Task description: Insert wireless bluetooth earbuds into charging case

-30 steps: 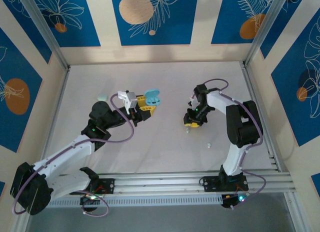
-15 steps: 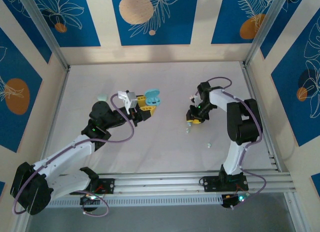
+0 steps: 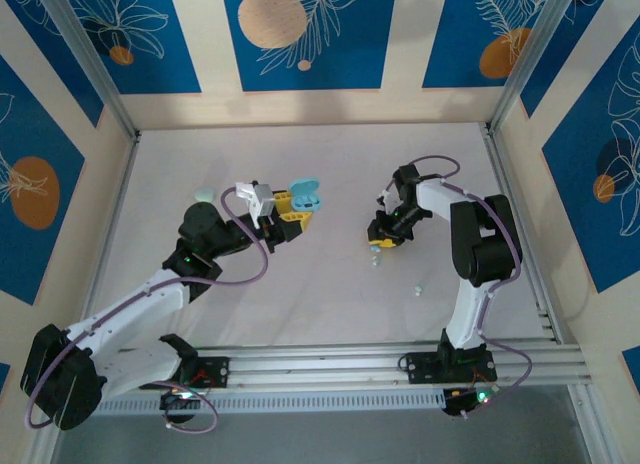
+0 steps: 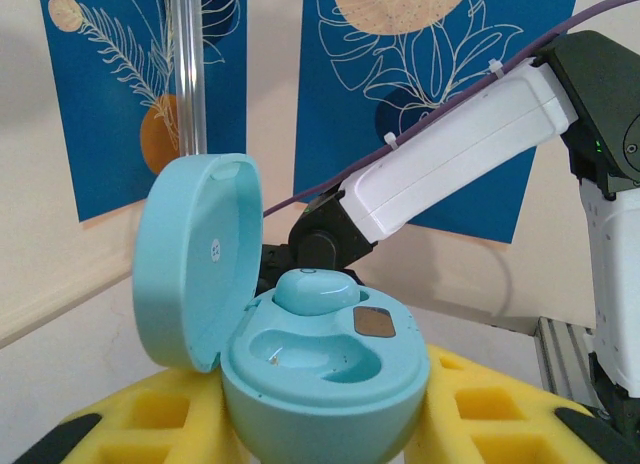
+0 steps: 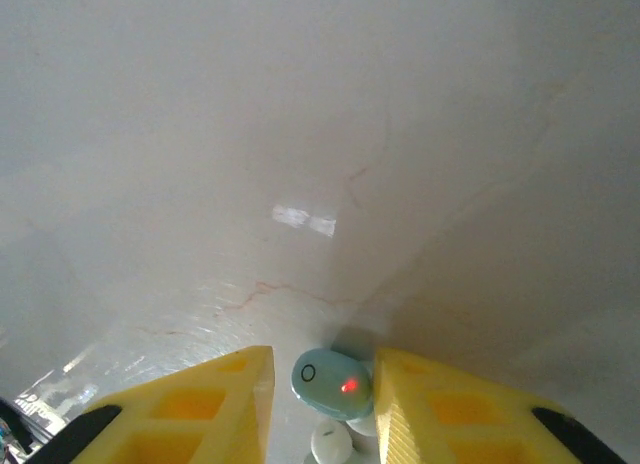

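On your far left, a small mint case [image 3: 205, 195] sits alone on the table [image 3: 330, 314], near the left wall. Next comes your left gripper [image 3: 292, 214]. Its yellow fingers [image 4: 480, 409] hold the blue charging case [image 4: 320, 374] tight, up off the table. The lid [image 4: 190, 264] stands open on the back side. One earbud [image 4: 315, 289] sits in the far cup, and the near cup is bare.

The middle of the table is wide open, so you have lots of room there.

Your right gripper [image 3: 384, 241] is down low at the table, with its jaws narrow. A pale blue earbud [image 5: 330, 382] lies between them. You cannot tell if it is pinched yet. A white bit [image 5: 332, 442] lies just beside it. Another tiny bit [image 3: 416, 287] lies nearer to you, apart. The right rail [image 3: 520, 234] is close to this arm.
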